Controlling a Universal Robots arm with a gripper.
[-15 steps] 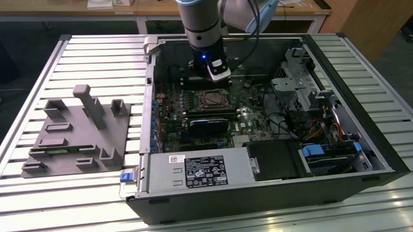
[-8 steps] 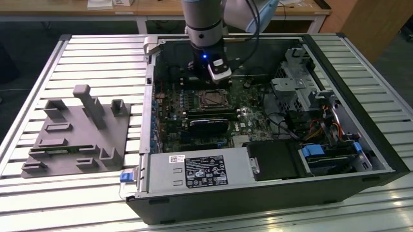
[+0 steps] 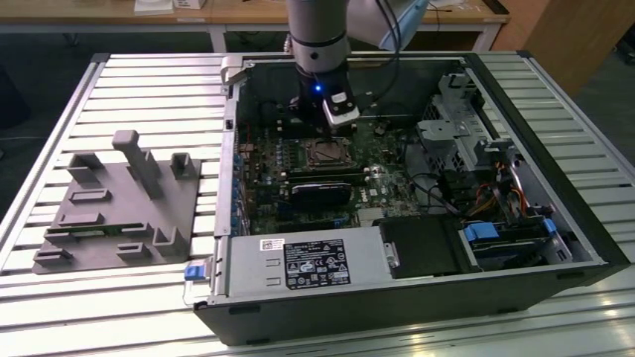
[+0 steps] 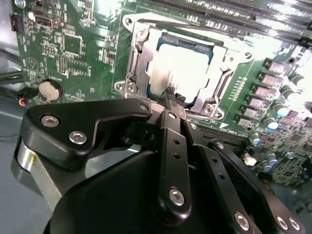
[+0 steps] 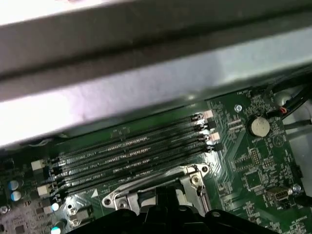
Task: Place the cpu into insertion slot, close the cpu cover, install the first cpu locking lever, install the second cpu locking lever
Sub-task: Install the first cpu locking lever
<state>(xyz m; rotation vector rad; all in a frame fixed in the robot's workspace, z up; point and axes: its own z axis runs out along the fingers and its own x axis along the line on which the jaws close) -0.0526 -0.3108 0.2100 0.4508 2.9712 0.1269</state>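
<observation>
The cpu (image 4: 183,68) lies in the insertion slot (image 3: 326,152), its dull silver top showing through the window of the cpu cover (image 4: 225,63). The cover lies flat around the chip. Thin metal runs along the socket's edge (image 4: 130,58), but I cannot tell how the locking levers stand. My gripper (image 4: 170,95) hangs just over the socket's far edge, its black fingers closed together with nothing between them. In the exterior view the gripper (image 3: 340,123) sits a little beyond the socket, inside the open computer case. The socket frame (image 5: 192,176) also appears in the first wrist view.
Long black memory slots (image 5: 131,151) run beside the socket, close to the grey case wall (image 5: 146,73). A coin cell (image 4: 50,90) sits on the green board. A drive cage (image 3: 456,126) and cables fill the exterior view's right. A grey fixture (image 3: 114,204) stands outside the case.
</observation>
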